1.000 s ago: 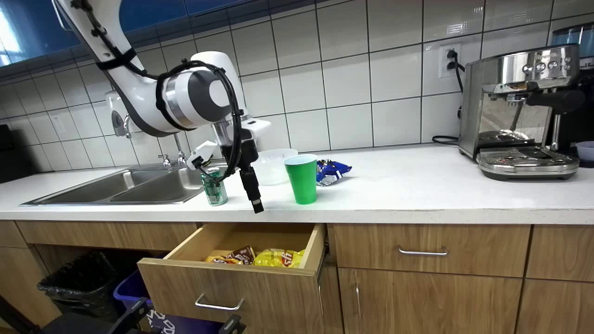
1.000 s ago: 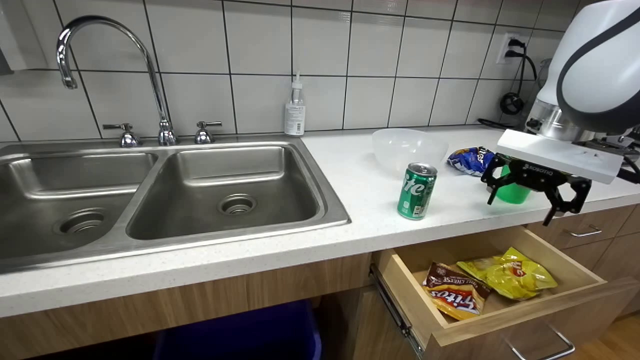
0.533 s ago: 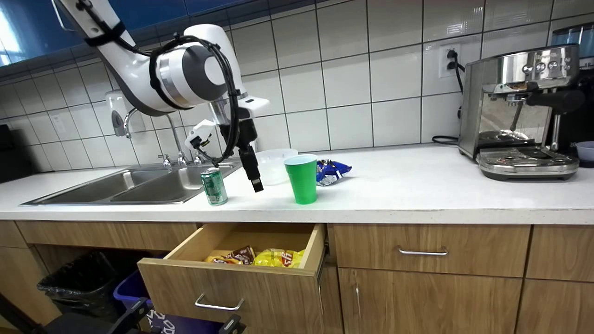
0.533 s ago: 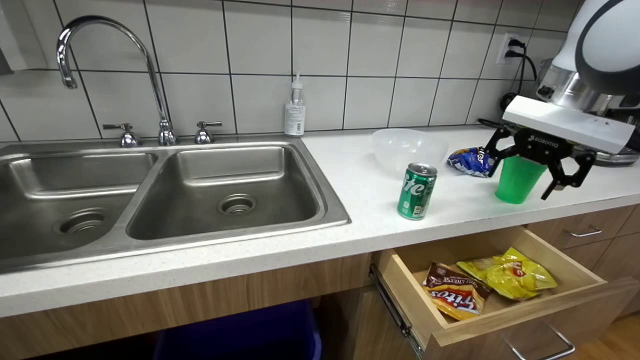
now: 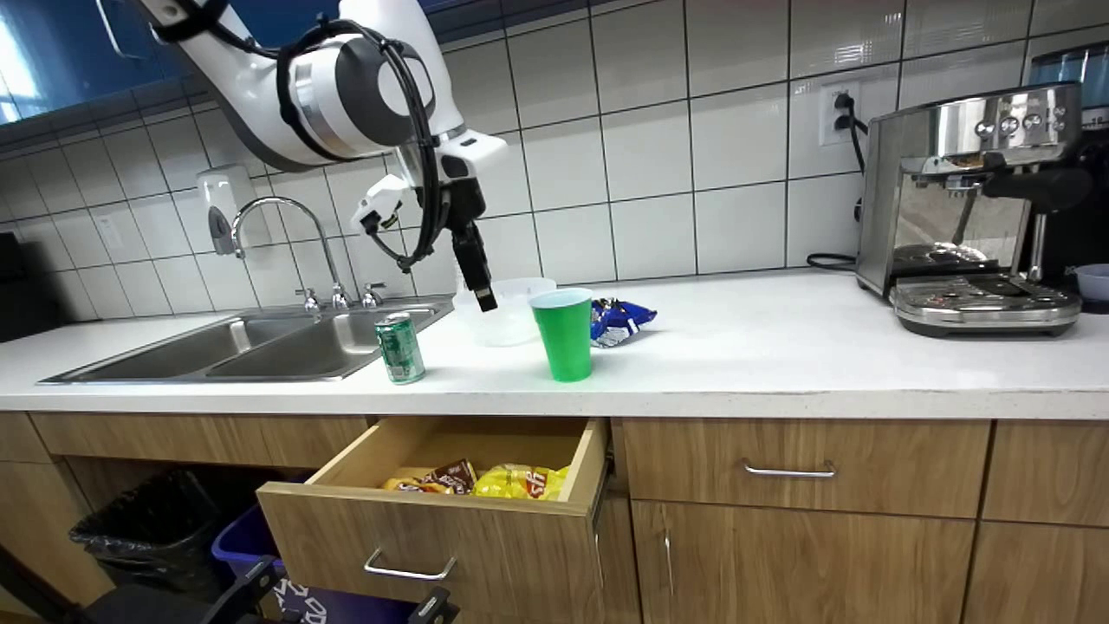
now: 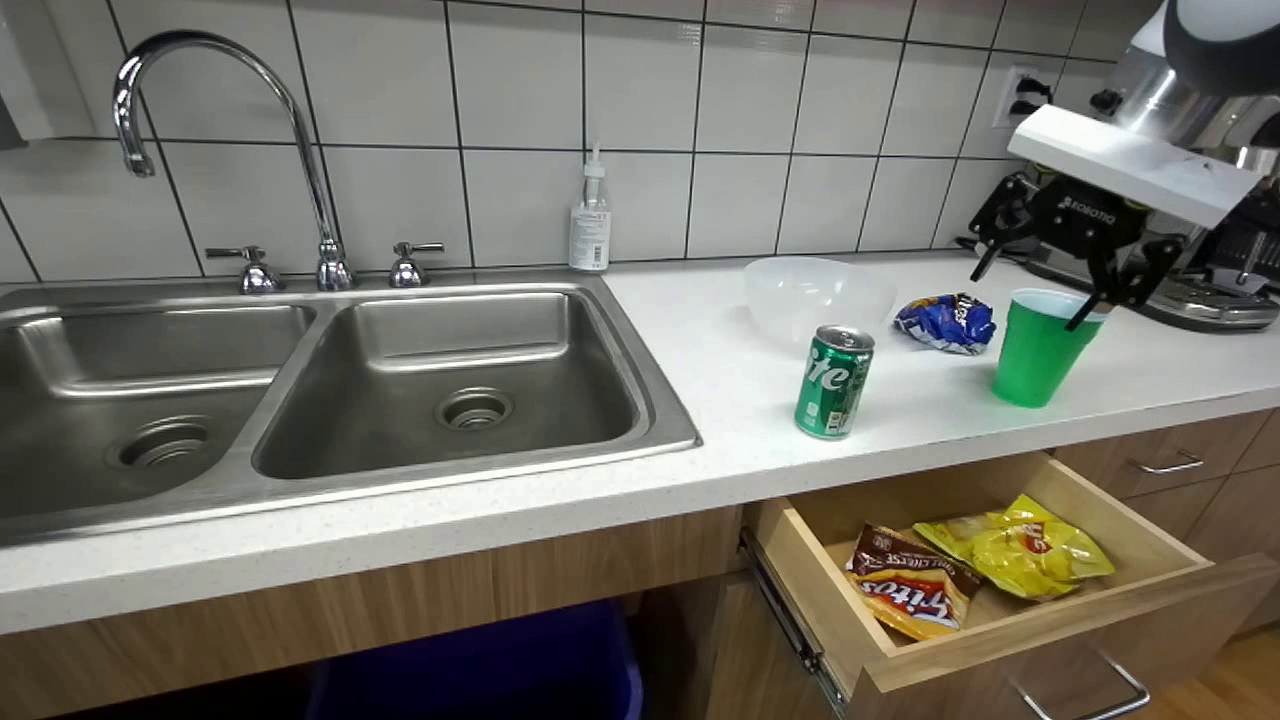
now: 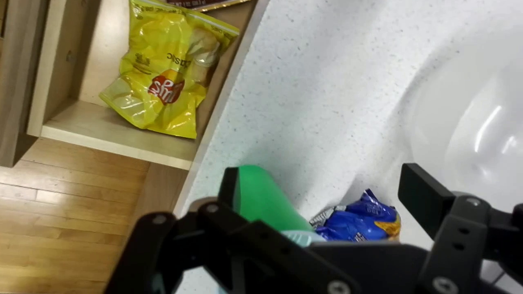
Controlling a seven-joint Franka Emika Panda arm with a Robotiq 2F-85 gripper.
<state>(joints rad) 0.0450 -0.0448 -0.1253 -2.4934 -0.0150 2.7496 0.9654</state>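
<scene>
Pincer (image 6: 1024, 303) higher, cup (image 6: 1038, 352) beside it.

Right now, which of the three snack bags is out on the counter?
The blue bag, on the counter near the green cup. The yellow bag and the brown-and-orange Fritos bag both lie in the open drawer.

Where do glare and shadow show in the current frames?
Wrist view: bright streaks on the translucent white plastic bowl, soft shadow on the white speckled countertop beside the green tapered plastic cup; in an exterior view, white glare on the glossy blue cabinet; in an exterior view, pale reflections in the stainless-steel double sink.
</scene>
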